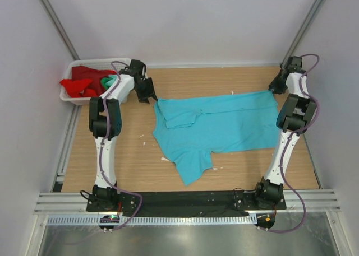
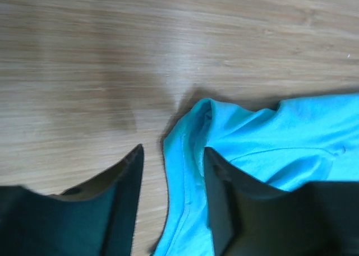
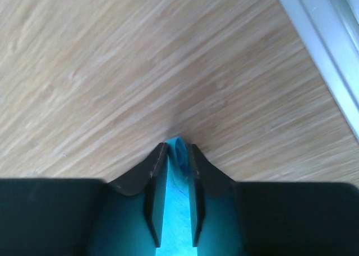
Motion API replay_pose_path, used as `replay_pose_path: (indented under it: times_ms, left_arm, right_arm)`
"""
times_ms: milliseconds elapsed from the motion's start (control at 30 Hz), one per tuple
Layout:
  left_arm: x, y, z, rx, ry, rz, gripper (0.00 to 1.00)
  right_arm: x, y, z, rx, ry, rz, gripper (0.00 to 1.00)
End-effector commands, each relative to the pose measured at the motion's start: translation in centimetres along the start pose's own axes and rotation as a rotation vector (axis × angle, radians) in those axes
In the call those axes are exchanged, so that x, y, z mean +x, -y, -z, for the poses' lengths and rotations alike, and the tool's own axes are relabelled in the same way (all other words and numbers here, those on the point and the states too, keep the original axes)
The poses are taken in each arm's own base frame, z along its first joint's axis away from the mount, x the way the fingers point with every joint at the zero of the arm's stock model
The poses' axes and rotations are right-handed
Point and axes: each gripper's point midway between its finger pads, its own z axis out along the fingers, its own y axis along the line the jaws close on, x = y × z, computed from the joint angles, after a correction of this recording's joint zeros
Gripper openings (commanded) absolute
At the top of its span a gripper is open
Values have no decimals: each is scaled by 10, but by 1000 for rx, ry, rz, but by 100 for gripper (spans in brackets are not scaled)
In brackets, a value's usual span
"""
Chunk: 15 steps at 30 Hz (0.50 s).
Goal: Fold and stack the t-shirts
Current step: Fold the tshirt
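Note:
A turquoise t-shirt (image 1: 224, 124) lies spread on the wooden table, one sleeve and its far side folded over. My left gripper (image 1: 148, 92) is at its far left corner. In the left wrist view that gripper (image 2: 173, 149) is open, its fingers either side of the shirt's edge (image 2: 185, 172), which rests on the wood. My right gripper (image 1: 276, 88) is at the far right corner. Seen from its wrist, this gripper (image 3: 179, 146) stands narrowly open with the rolled corner (image 3: 179, 149) between its fingers. A red t-shirt (image 1: 78, 85) and a mint green one (image 1: 110, 78) lie in the basket.
The white mesh basket (image 1: 72, 101) stands at the table's far left corner, close behind the left arm. A metal rail (image 3: 322, 40) runs along the table's right edge near the right gripper. Bare wood (image 1: 123, 161) shows left of the shirt.

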Motion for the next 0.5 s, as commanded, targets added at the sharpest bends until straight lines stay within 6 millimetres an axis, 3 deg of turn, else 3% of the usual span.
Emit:
replay_pose_path:
  times_ms: [0,67,100,167,200,300,400,433,467]
  left_arm:
    - [-21,7,39,-39,87,-30,51]
    - [-22,7,53,-71,112,-47,55]
    - [-20,12,70,-75,126,-61,57]
    - [-11,13,81,-91,121,-75,58]
    - [-5,19,88,-85,121,-94,58]
    - [27,33,109,-61,93,-138,56]
    - [79,50,120,-22,25,-211,55]
    - [108,50,116,3,-48,-220,55]
    - [125,59,122,45,-75,-235,54]
  right_arm:
    - [-24,-4,17,39,53,0,38]
    - [-35,6,39,127,77,15,48]
    - [-46,7,57,148,106,25,56]
    - [-48,19,79,228,112,40,64]
    - [-58,28,99,290,148,54,69]
    - [-45,39,122,356,123,23,72]
    - [-13,32,140,320,88,-47,74]
    - [2,26,149,285,82,-79,74]
    - [13,18,151,258,71,-73,75]
